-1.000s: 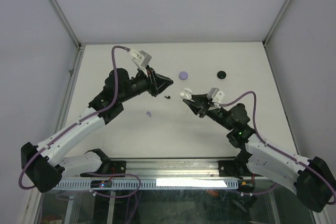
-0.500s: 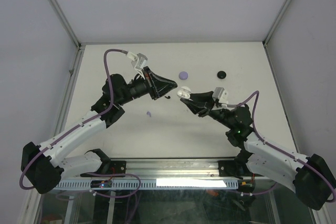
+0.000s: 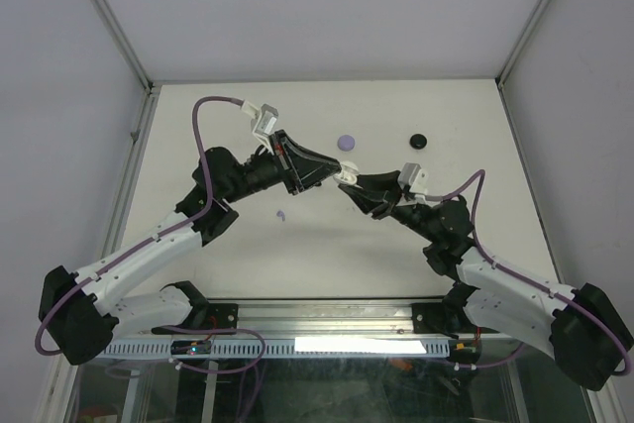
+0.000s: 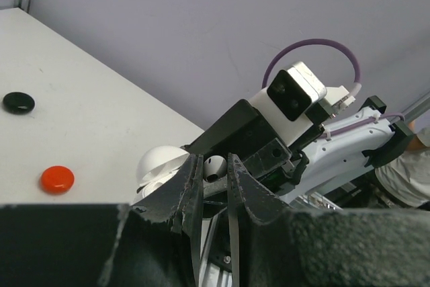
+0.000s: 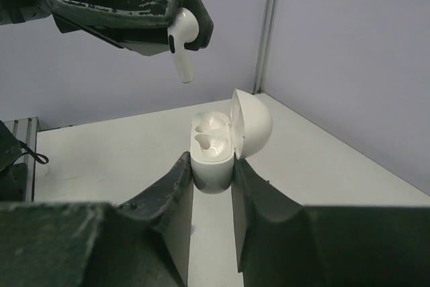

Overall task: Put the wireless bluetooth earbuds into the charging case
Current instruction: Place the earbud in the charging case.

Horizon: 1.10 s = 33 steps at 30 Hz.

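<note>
My left gripper is shut on a white earbud, whose stem hangs down in the right wrist view. My right gripper is shut on the white charging case, held upright with its lid open and both sockets empty. The earbud hangs above the case, to its left and apart from it. The case also shows just left of the left fingers in the left wrist view. A tiny lilac earbud lies on the table near the left arm.
A lilac round puck and a black round puck lie on the table behind the grippers. The left wrist view shows a black puck and a red puck. The two arms nearly meet at mid-table.
My left gripper has moved right with the white earbud until it is right beside the held case. My right gripper has risen slightly, still holding the open case.
</note>
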{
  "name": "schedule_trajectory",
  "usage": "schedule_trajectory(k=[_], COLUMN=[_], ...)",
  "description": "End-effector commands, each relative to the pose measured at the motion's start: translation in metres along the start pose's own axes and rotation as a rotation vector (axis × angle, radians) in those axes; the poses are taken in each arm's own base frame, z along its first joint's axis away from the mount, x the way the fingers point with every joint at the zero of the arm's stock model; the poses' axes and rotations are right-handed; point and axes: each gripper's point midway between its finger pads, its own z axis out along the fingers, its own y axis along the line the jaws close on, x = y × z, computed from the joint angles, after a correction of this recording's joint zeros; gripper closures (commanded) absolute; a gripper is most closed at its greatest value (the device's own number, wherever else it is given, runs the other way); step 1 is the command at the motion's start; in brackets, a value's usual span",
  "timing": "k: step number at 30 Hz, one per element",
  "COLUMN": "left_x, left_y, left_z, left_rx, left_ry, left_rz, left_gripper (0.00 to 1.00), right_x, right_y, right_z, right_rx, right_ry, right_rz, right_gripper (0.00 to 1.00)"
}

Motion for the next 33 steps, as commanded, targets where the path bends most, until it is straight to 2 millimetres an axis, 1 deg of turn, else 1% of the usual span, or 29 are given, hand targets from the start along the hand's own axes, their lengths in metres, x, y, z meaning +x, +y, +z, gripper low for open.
schedule_trajectory(k=[1, 6, 10, 17, 25, 30, 33], left_x=[-0.006, 0.002, 0.007, 0.009, 0.015, 0.017, 0.019], left_y=[-0.013, -0.001, 0.005, 0.008, 0.015, 0.025, 0.031], left_z=[0.002, 0.004, 0.006, 0.01, 0.007, 0.004, 0.003], left_rx=[0.052, 0.01, -0.004, -0.004, -0.041, -0.105, -0.14], left_ry=[-0.035, -0.035, -0.026, -0.025, -0.015, -0.016, -0.007], left_rz=[0.004, -0.015, -0.03, -0.046, -0.082, -0.09, -0.09], left_gripper=[0.93, 0.93, 0.93, 0.93, 0.93, 0.9, 0.85], right_x=[-0.032, -0.034, -0.033, -0.032, -0.033, -0.033, -0.034], right_y=[-0.005, -0.005, -0.005, -0.004, -0.007, -0.006, -0.005], right_z=[0.007, 0.006, 0.005, 0.004, 0.003, 0.004, 0.003], right_rx=[0.016, 0.022, 0.021, 0.02, 0.036, 0.029, 0.026], right_ry=[-0.106, -0.114, -0.113, -0.11, -0.117, -0.117, -0.12], right_rz=[-0.043, -0.047, -0.05, -0.051, -0.059, -0.053, -0.051], right_gripper=[0.96, 0.96, 0.96, 0.96, 0.96, 0.96, 0.96])
